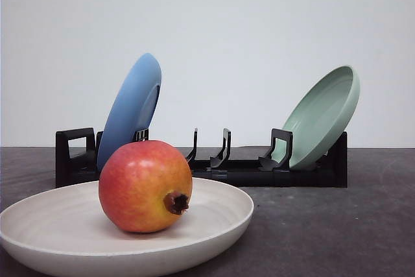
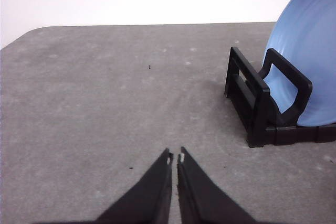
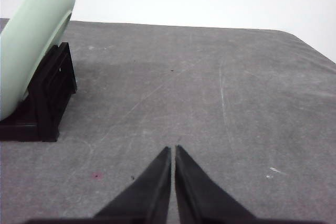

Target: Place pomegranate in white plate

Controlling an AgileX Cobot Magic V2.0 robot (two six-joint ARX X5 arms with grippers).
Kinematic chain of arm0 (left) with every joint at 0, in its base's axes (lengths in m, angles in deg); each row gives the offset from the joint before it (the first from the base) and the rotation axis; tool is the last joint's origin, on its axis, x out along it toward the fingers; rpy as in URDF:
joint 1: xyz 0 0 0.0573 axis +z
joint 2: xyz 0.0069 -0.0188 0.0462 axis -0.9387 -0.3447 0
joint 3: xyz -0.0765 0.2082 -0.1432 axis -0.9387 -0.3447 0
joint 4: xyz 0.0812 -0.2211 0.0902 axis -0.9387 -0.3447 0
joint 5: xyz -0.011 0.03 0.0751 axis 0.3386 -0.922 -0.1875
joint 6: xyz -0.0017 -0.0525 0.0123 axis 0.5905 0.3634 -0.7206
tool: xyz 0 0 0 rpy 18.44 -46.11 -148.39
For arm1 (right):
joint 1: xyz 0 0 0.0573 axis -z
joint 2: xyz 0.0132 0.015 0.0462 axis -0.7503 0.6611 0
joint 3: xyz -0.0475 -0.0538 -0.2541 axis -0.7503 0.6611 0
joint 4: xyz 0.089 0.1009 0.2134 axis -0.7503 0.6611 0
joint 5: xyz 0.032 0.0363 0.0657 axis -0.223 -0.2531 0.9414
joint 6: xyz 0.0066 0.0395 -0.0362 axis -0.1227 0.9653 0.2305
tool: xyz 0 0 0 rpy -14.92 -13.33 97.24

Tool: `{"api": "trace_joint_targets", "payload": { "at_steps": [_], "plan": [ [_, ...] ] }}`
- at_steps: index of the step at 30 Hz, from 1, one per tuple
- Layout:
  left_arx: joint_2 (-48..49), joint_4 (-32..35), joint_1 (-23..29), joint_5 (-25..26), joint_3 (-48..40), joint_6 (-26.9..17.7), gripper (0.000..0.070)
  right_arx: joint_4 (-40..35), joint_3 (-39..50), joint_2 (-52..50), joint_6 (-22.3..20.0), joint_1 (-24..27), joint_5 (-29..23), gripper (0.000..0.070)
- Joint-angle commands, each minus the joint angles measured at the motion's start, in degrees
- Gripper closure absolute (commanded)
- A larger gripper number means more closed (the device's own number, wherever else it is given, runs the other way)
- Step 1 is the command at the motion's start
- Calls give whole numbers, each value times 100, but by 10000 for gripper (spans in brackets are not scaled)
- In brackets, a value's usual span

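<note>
Front view: the pomegranate (image 1: 145,186) sits inside the white plate (image 1: 45,215), resting on its shallow floor, crown nub turned toward the camera and slightly right.
Fruit axis: crown-to-base line runs roughly toward the camera, tilted a little down at the nub end.
Behind the plate: a black dish rack (image 1: 259,172) holds a blue plate (image 1: 130,108) leaning at its left end and a pale green plate (image 1: 324,116) leaning at its right end.
Left gripper (image 2: 175,157): jaws pressed together, tips almost meeting, nothing between them; bare grey table (image 2: 105,103) lies ahead of the tips, and the rack's left end with the blue plate stands ahead and off to one side.
Right gripper (image 3: 172,150): jaws likewise drawn together and empty; ahead of them bare table, with the rack's other end and the pale green plate ahead and off to the side.
Fruit relative to jaws: neither wrist camera looks at the fruit, so its direction from either pair of tips cannot be told, nor which arm is nearer.
Task judgement: placement looks complete; no further grasp seems called for.
Risk: the round fruit could roll if the plate is nudged.
</note>
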Motion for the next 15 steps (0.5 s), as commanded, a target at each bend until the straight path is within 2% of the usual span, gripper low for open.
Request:
{"api": "trace_joint_targets", "payload": {
  "at_steps": [1, 15],
  "plan": [
    [4, -23, 0, -13, -55, -44, 700, -52, 24, -13, 66, 0, -23, 692],
    [4, -23, 0, -13, -55, -44, 700, -51, 24, -13, 66, 0, -23, 692]
  ]
}}
